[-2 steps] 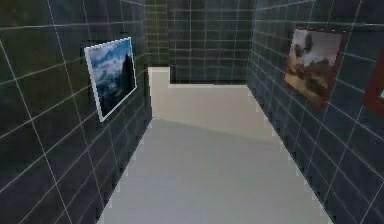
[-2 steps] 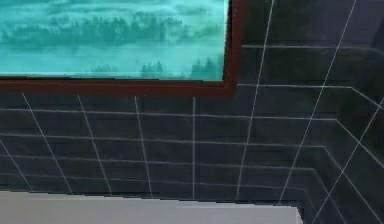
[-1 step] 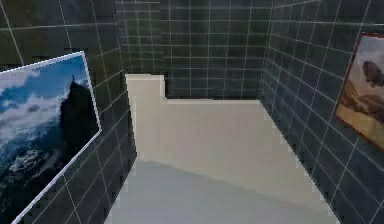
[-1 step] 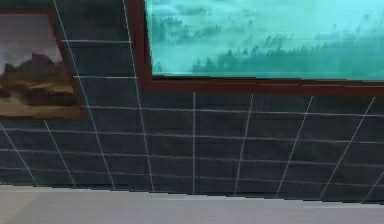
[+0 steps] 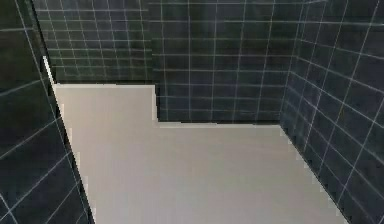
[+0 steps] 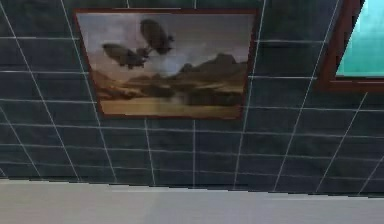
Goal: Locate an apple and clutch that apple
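Observation:
Pale bare floor (image 5: 190, 165) stretches ahead in the forward view, hemmed in by dark tiled walls (image 5: 225, 60). In the arm side view a dark tiled wall (image 6: 190, 150) stands close, with a strip of pale floor (image 6: 190, 205) at its foot.
A framed landscape painting (image 6: 165, 62) hangs on the wall in the arm side view, and a brown-framed window or picture (image 6: 360, 45) sits at that view's upper right. In the forward view a wall corner (image 5: 158, 100) juts out, and the floor runs farther back at the left (image 5: 100, 100).

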